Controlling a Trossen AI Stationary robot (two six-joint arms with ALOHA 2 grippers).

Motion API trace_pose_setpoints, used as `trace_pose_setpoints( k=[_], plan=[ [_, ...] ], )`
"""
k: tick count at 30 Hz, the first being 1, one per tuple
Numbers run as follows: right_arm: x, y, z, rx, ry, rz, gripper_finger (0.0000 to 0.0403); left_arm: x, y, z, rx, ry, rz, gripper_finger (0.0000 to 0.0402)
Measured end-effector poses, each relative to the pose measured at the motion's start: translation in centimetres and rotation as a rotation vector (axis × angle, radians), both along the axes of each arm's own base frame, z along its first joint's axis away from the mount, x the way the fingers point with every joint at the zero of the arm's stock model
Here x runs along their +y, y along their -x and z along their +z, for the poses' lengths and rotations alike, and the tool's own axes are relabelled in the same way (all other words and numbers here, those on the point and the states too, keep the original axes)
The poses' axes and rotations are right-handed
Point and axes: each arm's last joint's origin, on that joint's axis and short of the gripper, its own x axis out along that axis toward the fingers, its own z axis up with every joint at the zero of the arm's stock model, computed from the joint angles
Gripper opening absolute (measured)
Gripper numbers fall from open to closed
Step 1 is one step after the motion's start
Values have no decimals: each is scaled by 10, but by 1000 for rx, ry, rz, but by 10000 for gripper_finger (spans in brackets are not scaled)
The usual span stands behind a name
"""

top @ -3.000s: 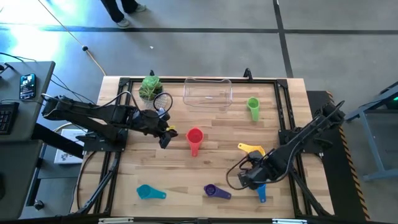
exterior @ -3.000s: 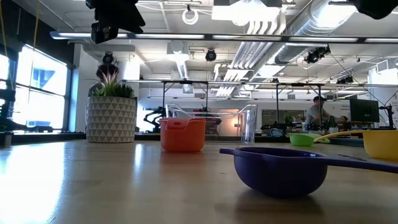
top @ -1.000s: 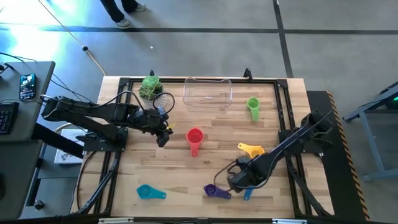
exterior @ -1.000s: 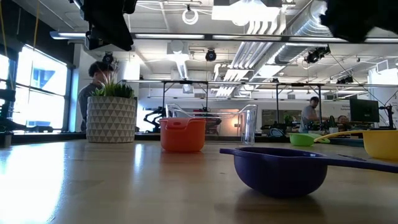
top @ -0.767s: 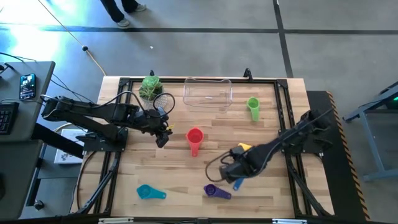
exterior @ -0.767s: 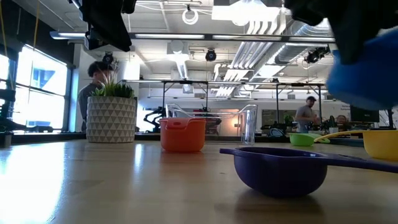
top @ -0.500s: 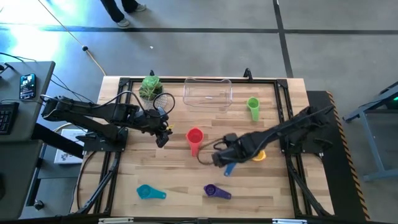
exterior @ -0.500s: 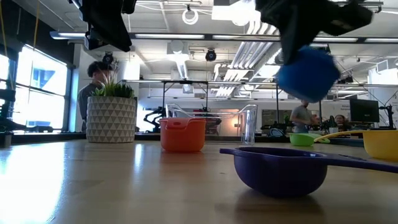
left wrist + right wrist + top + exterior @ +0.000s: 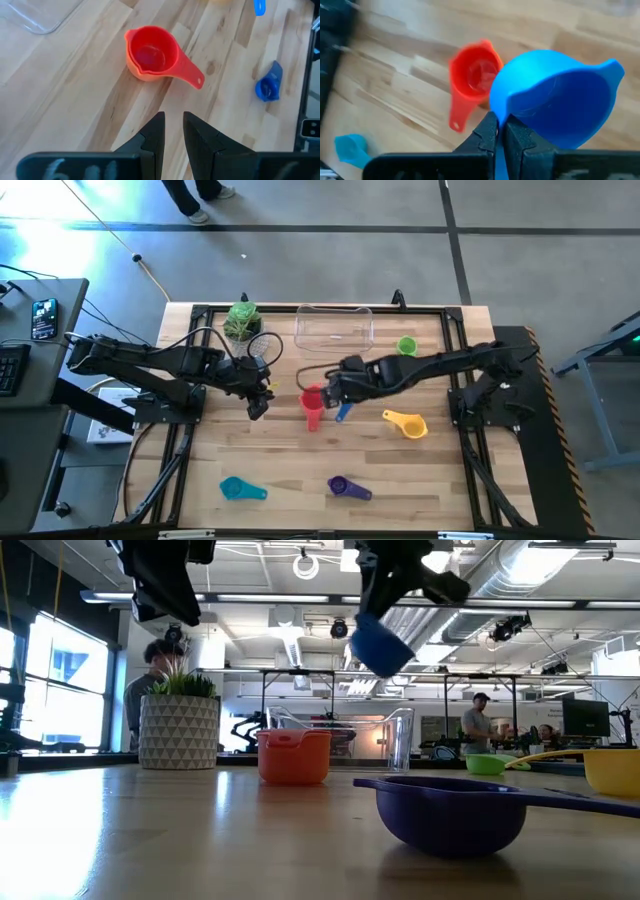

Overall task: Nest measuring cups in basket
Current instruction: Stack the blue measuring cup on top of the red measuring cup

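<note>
My right gripper (image 9: 338, 392) is shut on the blue measuring cup (image 9: 555, 100) and holds it in the air, just right of the red cup (image 9: 313, 402), which stands on the table at mid-table. My left gripper (image 9: 258, 404) hovers left of the red cup (image 9: 150, 52); its fingers stand a narrow gap apart with nothing between them. The green cup (image 9: 406, 346), yellow cup (image 9: 405, 423), purple cup (image 9: 345, 487) and teal cup (image 9: 240, 489) lie on the table. The clear basket (image 9: 334, 328) stands at the far edge. My right gripper pinches the blue cup between its two fingers (image 9: 490, 132) where the handle meets the bowl (image 9: 501, 116); the fingers hide only part of the handle. The fingers slant down from the table's right. The bowl juts past the fingertips, tilted, and hangs clear of the table (image 9: 380, 645).
A white pot with a green plant (image 9: 241, 320) stands left of the basket at the far edge. A black frame (image 9: 455, 360) runs round the tabletop. Bare wood lies between the red cup and the near-edge cups.
My right gripper has carried the blue cup up and away from the near right part of the table, toward the far left, past the yellow cup to just right of the red cup. It has shut on the cup and turned on the way.
</note>
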Motion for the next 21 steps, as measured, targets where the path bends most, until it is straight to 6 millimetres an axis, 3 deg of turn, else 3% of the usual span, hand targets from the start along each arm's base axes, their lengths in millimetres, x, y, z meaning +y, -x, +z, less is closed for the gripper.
trace_pose_setpoints(
  k=[14,21],
  plan=[
    [-48,-32,31,-338,147,123,0,14,1,-1,24,34,94,60],
    [-61,-38,36,-424,176,145,0,26,4,2,8,65,137,60]
  ],
)
